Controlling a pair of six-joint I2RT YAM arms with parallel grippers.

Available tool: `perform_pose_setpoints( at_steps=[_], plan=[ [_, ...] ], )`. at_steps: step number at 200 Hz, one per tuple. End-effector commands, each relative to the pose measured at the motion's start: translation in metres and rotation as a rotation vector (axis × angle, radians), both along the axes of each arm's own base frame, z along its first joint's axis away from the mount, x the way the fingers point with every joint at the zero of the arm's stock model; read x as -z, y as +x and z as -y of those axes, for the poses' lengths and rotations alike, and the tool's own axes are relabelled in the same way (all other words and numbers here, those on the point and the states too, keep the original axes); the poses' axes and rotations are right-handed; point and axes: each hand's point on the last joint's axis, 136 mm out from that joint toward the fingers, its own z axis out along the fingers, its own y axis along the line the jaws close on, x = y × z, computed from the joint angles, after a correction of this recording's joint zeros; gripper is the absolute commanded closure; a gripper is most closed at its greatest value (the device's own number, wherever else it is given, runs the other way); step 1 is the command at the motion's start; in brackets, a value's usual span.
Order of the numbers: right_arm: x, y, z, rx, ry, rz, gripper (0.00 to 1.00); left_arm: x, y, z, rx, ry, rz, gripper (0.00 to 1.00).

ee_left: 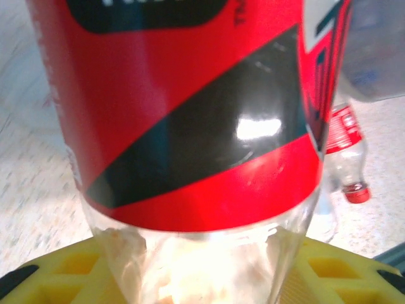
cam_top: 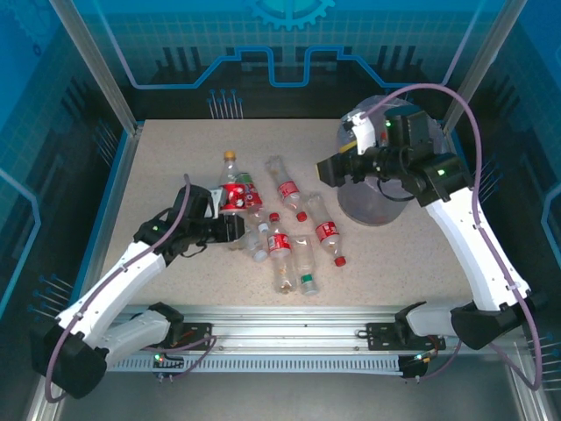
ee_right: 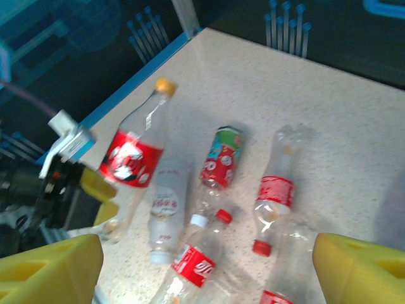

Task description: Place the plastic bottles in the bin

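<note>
Left gripper [cam_top: 230,230]: 1, clamped on base of yellow-capped bottle [cam_top: 233,189]. Plastic bottles [cam_top: 279,241]: 7 counted, clustered at centre, 6 lying loose. Right gripper [cam_top: 326,171]: 1, jaws wide apart, empty. Bin [cam_top: 386,209]: 1, upright, far right.

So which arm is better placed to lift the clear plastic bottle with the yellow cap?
Left. The left gripper holds that bottle near its base; the open right gripper hangs by the round grey bin.

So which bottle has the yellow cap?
The tall red-labelled bottle held in the left gripper, at the left of the pile. The other caps I can see are red, white or green.
</note>
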Motion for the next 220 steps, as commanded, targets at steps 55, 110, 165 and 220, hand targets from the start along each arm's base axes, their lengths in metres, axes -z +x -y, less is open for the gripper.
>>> perform_pose_setpoints(
  at_steps=[55, 110, 165, 220],
  plan=[
    [0.048, 0.015, -0.071, -0.11, 0.087, -0.121, 0.12, -0.057, 0.036, 0.076, 0.317, -0.271, 0.247, 0.62],
    [0.076, 0.044, -0.102, -0.061, 0.187, -0.23, 0.04, -0.053, 0.029, 0.094, 0.374, -0.269, 0.254, 0.63],
    [0.087, 0.06, -0.113, -0.044, 0.217, -0.261, 0.06, -0.049, 0.025, 0.108, 0.427, -0.252, 0.254, 0.63],
    [0.09, 0.062, -0.113, -0.052, 0.208, -0.263, 0.28, -0.05, 0.026, 0.11, 0.428, -0.256, 0.258, 0.63]
  ],
)
